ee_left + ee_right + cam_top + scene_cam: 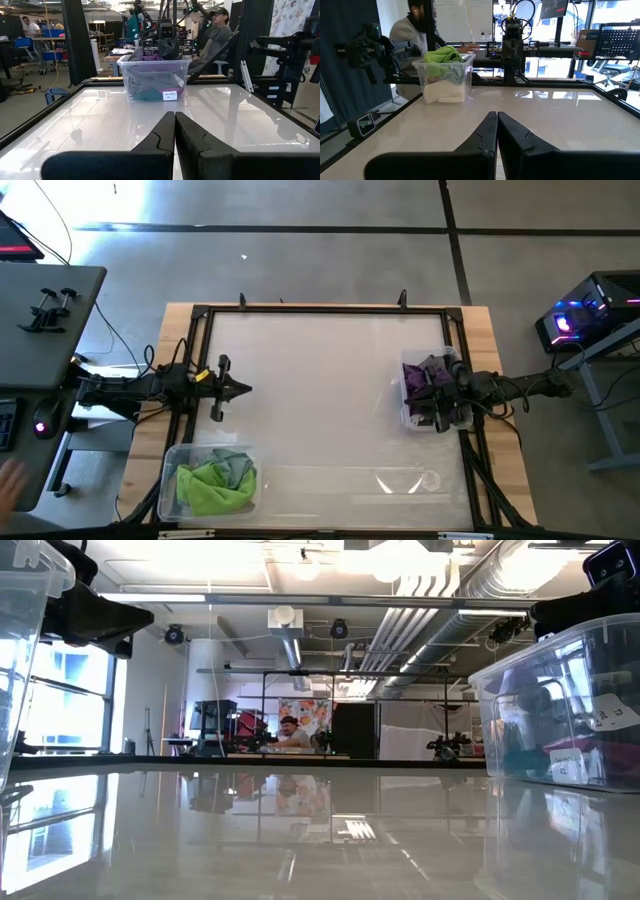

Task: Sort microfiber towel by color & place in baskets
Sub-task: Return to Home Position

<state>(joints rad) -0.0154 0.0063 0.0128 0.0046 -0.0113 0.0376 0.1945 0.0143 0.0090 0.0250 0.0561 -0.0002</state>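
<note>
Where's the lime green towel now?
High view: the lime green towel lies in the transparent bin at the table's lower-left corner, beside a grey towel, near the left gripper.

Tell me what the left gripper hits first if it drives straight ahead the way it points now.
The left gripper, fingers shut, faces the clear bin of purple towels across the table. That bin's wall probably comes first, though the gripper is well above the table.

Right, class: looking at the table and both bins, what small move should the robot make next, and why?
I'd say park: draw the right tool back from over the small bin and stop. It and the left tool are shut and empty; towels show only in that bin and the wide bin, none on the table.
</note>
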